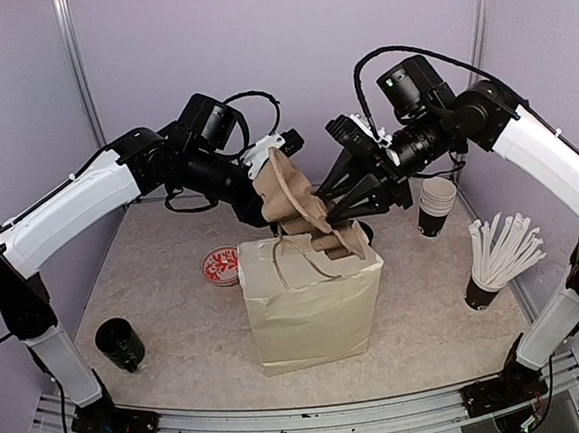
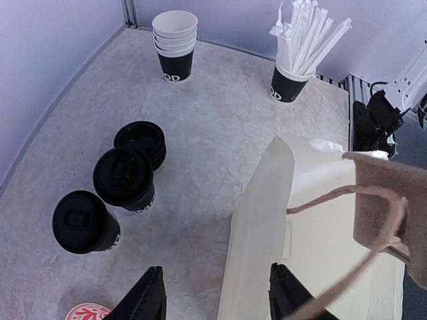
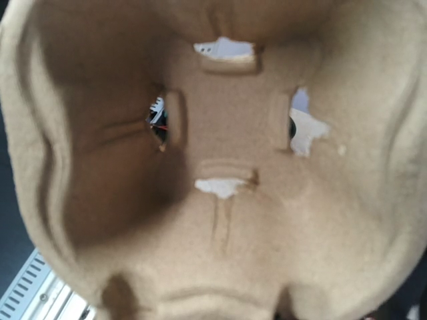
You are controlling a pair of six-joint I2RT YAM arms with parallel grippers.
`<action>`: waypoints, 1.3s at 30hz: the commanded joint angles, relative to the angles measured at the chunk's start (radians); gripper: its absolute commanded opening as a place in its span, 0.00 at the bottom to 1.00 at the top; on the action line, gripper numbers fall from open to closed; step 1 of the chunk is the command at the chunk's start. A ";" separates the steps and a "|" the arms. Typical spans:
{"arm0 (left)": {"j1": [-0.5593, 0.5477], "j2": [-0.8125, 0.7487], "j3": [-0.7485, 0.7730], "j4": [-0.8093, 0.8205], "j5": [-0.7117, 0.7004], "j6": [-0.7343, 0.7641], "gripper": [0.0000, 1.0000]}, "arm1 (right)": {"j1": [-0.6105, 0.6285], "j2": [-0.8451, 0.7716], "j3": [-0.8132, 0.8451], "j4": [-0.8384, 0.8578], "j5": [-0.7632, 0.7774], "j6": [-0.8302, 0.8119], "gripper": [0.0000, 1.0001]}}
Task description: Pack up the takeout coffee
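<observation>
Left gripper (image 2: 215,279) was about half open with nothing held, over the paper bag (image 2: 260,220) edge. Takeout coffee (image 2: 123,177) sat on the table at its 10 o'clock, well apart, second lidded cup (image 2: 83,223) beside it. Right gripper (image 1: 334,208) apparently clamped the pulp carrier (image 1: 293,191) above the bag.

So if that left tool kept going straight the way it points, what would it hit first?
Probably the paper bag: its pale folded edge rises just ahead of the left tool, between its open fingers. Depth is unclear, so it might slip past to the table.
</observation>
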 commanded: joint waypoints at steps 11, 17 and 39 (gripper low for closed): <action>0.043 -0.064 -0.093 0.138 0.024 -0.050 0.44 | 0.016 0.063 0.019 -0.022 -0.008 -0.009 0.30; 0.049 -0.050 -0.092 0.133 0.025 -0.047 0.41 | 0.022 0.082 0.008 -0.021 -0.008 -0.012 0.30; 0.066 -0.616 -0.746 0.646 -0.049 -0.071 0.57 | 0.016 0.036 -0.080 0.068 0.006 0.177 0.28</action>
